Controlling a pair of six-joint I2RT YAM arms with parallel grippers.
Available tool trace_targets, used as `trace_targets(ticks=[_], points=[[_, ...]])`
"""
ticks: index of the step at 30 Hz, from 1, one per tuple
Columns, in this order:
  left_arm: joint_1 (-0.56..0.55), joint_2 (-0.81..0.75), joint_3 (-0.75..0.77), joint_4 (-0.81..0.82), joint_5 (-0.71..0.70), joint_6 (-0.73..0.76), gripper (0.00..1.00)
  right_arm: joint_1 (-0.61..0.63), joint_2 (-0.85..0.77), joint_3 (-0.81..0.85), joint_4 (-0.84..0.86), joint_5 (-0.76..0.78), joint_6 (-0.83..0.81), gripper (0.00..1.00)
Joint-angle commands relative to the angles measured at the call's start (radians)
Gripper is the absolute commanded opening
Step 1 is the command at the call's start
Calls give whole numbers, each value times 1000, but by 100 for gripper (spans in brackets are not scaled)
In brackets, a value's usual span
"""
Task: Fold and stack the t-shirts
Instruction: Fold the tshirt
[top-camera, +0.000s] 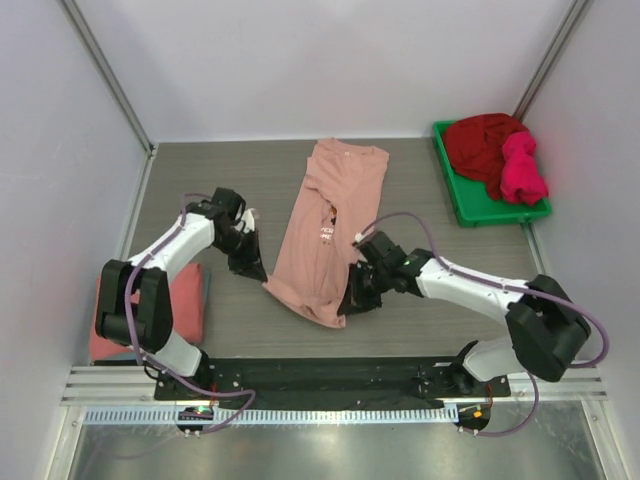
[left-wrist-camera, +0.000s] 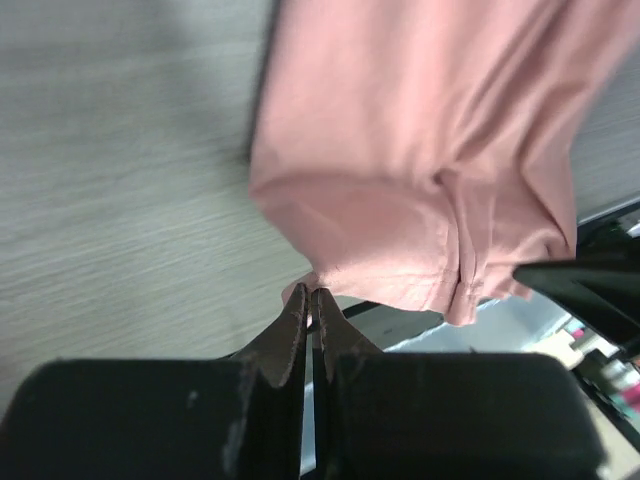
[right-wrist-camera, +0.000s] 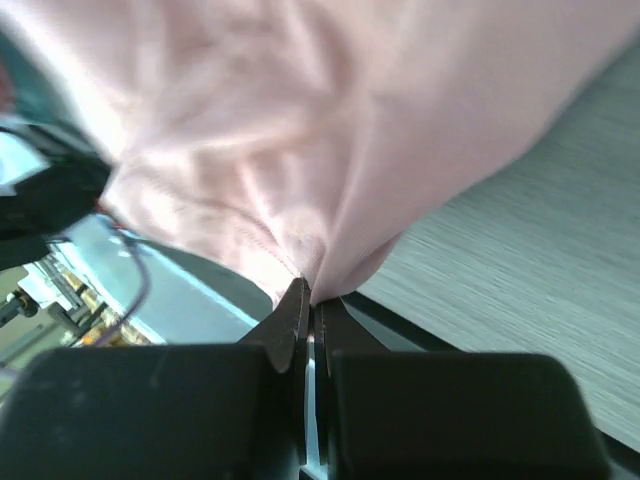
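Spanning the space between pale walls (top-camera: 330, 60), a grey wood-grain tabletop (top-camera: 230, 180) carried, at its left near edge, a coral-red tee (top-camera: 188, 305) partly hidden behind the left arm. Beside it the left claw (top-camera: 252, 268) was clenched on one lower corner of the pale pink tee (top-camera: 325, 230), a soft, wrinkled length of cloth lying mid-tabletop, its small chest print too small to read, while the right claw (top-camera: 352, 300) pinched the other lower corner. Farthest right, a green plastic bin (top-camera: 468, 200) held a crumpled dark red tee (top-camera: 485, 140) and a magenta tee (top-camera: 522, 170).
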Motion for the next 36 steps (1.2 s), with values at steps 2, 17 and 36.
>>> trace_targets(ticks=[2, 17, 36], points=[[4, -55, 125, -16, 9, 38, 0, -91, -99, 147, -106, 30, -121, 1], [0, 204, 539, 83, -9, 29, 0, -296, -30, 260, -117, -7, -203, 1], [-1, 615, 946, 138, -9, 67, 0, -528, 294, 381, 201, -50, -272, 2]])
